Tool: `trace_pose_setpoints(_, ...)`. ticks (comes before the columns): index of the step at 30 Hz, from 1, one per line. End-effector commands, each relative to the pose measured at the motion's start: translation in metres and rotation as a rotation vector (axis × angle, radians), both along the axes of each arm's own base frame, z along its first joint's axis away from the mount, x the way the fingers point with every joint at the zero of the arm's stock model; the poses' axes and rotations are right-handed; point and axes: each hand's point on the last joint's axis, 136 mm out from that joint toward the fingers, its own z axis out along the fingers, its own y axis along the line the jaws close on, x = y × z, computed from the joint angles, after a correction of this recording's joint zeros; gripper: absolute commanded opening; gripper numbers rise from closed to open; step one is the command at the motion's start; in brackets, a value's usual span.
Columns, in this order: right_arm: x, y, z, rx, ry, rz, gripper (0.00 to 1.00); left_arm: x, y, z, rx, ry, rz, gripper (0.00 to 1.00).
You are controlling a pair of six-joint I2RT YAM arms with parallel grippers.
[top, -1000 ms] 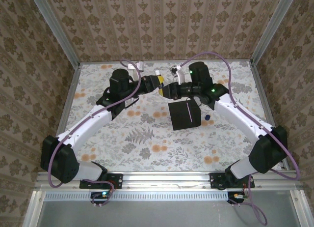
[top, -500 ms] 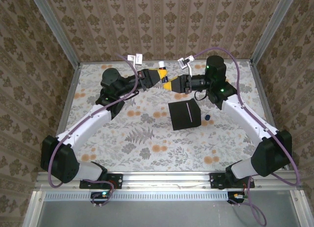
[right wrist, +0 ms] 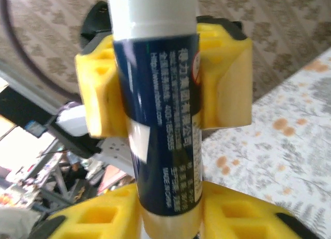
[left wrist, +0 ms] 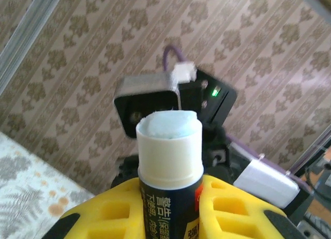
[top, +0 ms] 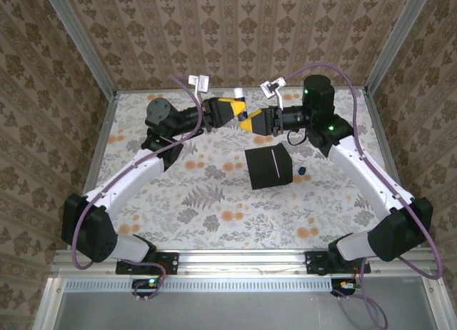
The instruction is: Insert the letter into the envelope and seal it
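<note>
Our left claw [top: 232, 110] clamps the glue stick [left wrist: 168, 146]; our right claw [top: 250, 121], we cannot tell. The envelope [top: 269, 166] lies at their 5 o'clock.

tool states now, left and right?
Left tool: closed on the glue stick.
Right tool: around the glue stick; grip cannot be told.
</note>
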Motion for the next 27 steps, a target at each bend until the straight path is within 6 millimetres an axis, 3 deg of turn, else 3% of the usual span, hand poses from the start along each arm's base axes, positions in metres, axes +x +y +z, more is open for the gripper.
trace_pose_setpoints(1,0.004,-0.012,0.005,-0.108,-0.080,-0.133,0.45,0.022,0.001,-0.039,0.137,0.082,0.089,0.00)
trace_pose_setpoints(3,0.016,-0.019,-0.011,-0.189,-0.062,-0.230,0.56,0.037,0.008,-0.052,0.204,0.119,0.188,0.00)
trace_pose_setpoints(7,0.030,-0.025,-0.045,-0.367,-0.047,-0.373,0.64,0.063,0.025,-0.076,0.337,0.188,0.396,0.00)
trace_pose_setpoints(10,0.041,-0.021,-0.075,-0.516,-0.044,-0.449,0.65,0.073,0.034,-0.084,0.365,0.235,0.480,0.00)
trace_pose_setpoints(16,0.054,-0.001,-0.114,-0.666,-0.028,-0.509,0.65,0.077,0.039,-0.098,0.422,0.298,0.581,0.00)
trace_pose_setpoints(22,0.060,0.015,-0.133,-0.729,-0.033,-0.505,0.65,0.074,0.036,-0.102,0.425,0.323,0.590,0.00)
trace_pose_setpoints(27,0.063,0.020,-0.130,-0.703,-0.047,-0.510,0.65,0.070,0.033,-0.102,0.419,0.331,0.575,0.00)
